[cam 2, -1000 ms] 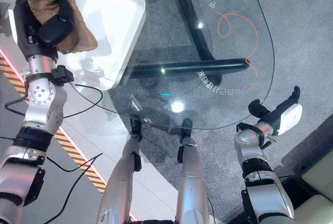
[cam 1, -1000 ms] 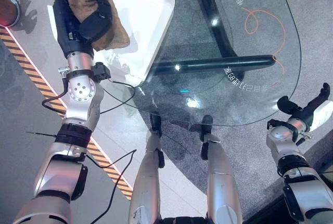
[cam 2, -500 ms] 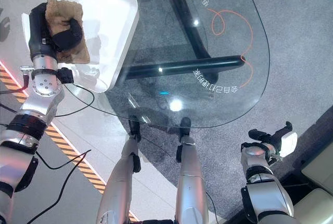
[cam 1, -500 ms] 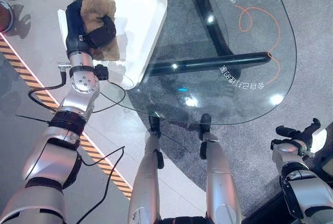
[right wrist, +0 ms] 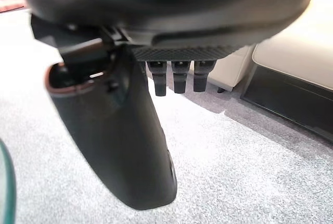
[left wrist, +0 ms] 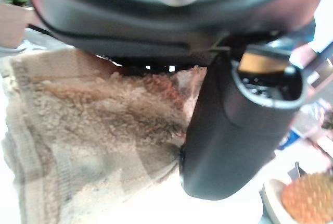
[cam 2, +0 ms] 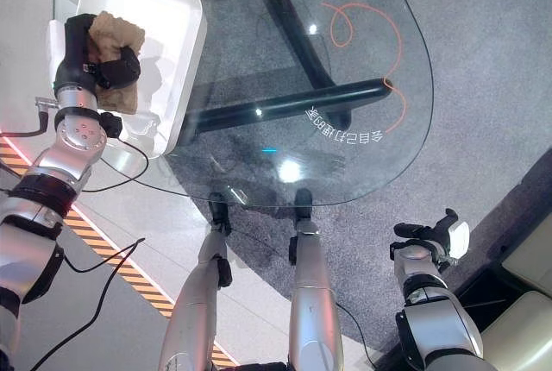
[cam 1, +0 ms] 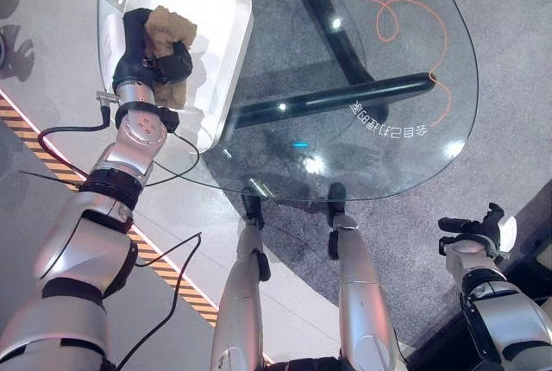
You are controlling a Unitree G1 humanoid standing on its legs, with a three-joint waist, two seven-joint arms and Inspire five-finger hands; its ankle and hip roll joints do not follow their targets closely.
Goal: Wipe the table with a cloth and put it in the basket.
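Left hand [cam 1: 145, 47] is gripping the brown cloth [cam 1: 168, 30] over the white basket [cam 1: 216, 9], which is sitting at the glass desk's [cam 1: 388, 129] left end. Judging from this, the cloth could be snagging on the curled fingers when released, or draping over the basket's near rim and sliding out. Thumb and fingers are closing round the bunched cloth, holding it fast. Right hand [cam 2: 431, 237] is hanging low beside the desk, fingers relaxed, holding nothing.
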